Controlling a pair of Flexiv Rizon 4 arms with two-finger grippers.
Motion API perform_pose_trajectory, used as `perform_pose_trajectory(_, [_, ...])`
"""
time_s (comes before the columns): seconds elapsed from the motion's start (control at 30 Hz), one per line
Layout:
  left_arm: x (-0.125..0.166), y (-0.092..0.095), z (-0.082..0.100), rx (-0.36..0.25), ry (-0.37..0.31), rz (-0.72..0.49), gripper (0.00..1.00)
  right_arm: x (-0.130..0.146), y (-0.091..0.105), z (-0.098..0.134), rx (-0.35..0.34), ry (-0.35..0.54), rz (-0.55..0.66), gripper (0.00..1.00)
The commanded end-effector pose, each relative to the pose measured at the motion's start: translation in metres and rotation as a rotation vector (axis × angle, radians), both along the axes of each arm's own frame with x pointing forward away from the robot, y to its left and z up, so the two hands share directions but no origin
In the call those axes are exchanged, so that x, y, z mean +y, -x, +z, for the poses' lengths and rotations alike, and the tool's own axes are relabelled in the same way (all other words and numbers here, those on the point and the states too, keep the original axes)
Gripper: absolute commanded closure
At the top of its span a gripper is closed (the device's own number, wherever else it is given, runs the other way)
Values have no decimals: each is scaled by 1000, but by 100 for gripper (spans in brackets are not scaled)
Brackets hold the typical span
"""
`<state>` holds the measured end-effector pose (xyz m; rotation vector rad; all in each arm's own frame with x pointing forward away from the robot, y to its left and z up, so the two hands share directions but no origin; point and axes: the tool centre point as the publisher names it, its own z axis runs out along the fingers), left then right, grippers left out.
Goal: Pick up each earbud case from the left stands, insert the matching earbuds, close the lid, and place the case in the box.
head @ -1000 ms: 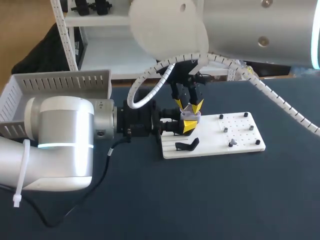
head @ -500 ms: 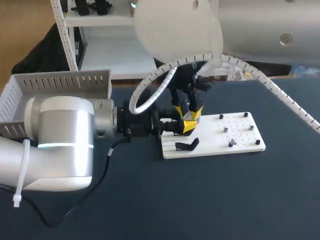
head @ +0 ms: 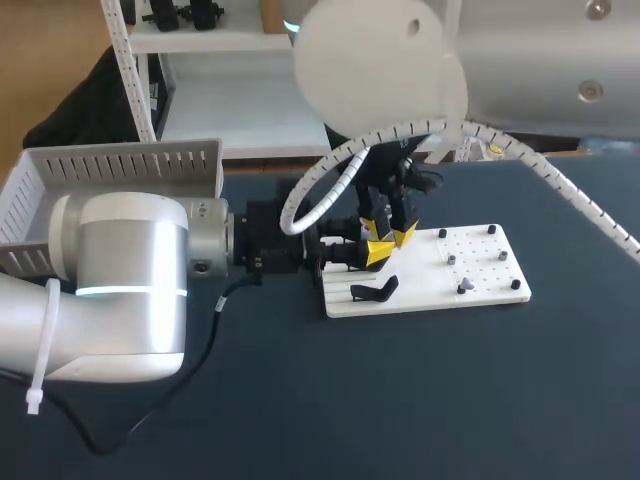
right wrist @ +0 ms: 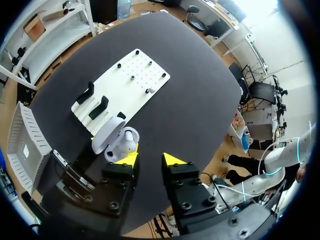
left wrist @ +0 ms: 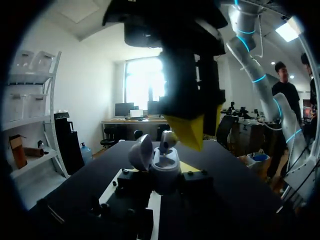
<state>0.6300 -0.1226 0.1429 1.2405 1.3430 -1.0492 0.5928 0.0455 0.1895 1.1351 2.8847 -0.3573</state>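
**Left arm** (head: pixel 120 285): farther from the head camera than the right arm. It enters from the left and lies low over the table (head: pixel 400 400).

**Left gripper** (head: pixel 362 254): sits at the board's left end. Its own wrist view shows dark fingers (left wrist: pixel 131 181) pressing the case from both sides, so it is clamped on the case.

**Case** (left wrist: pixel 164 170): pale grey and upright in the left gripper. The lid (left wrist: pixel 141 152) is swung open to one side. In the head view the two grippers hide nearly all of it, while both wrist views show it plainly.

**Earbud** (left wrist: pixel 168 139): pale, standing up out of the case. It shows in the wrist views only.

**Right gripper** (right wrist: pixel 150 161): comes in from the upper right and hangs over the case.
- Its yellow tips are apart, with a clear gap and nothing between them.
- In its own view the case lies just ahead of one finger.
- The left wrist view puts one tip (left wrist: pixel 190 131) just beside the earbud; whether they touch cannot be told.

**Board** (head: pixel 480 278): white and flat, just beyond the case.

**Stands** (right wrist: pixel 98 107): black, at the board's end near the case. The right wrist view shows three and the head view shows one.

**Pegs** (head: pixel 452 259): small, scattered over the board's other end.

**Box** (head: pixel 110 165): white and slatted, at the far left behind the left arm, well apart from the case.

**Margins**: the board sits well in from the near and right table edges, with dark tabletop between.
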Motion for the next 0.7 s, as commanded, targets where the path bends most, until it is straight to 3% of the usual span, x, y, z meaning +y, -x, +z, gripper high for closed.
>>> perform_pose_trajectory(0.03, [0,1,-1,-3,4,2,100,2,-4,1,2,5,-2,71])
perform_pose_trajectory(0.43, [0,1,-1,-3,4,2,100,-3,-8,0,-12,-4,-23,69])
perform_pose_trajectory(0.7, [0,1,-1,-3,4,2,100,-4,-2,17,-69,-47,-6,64])
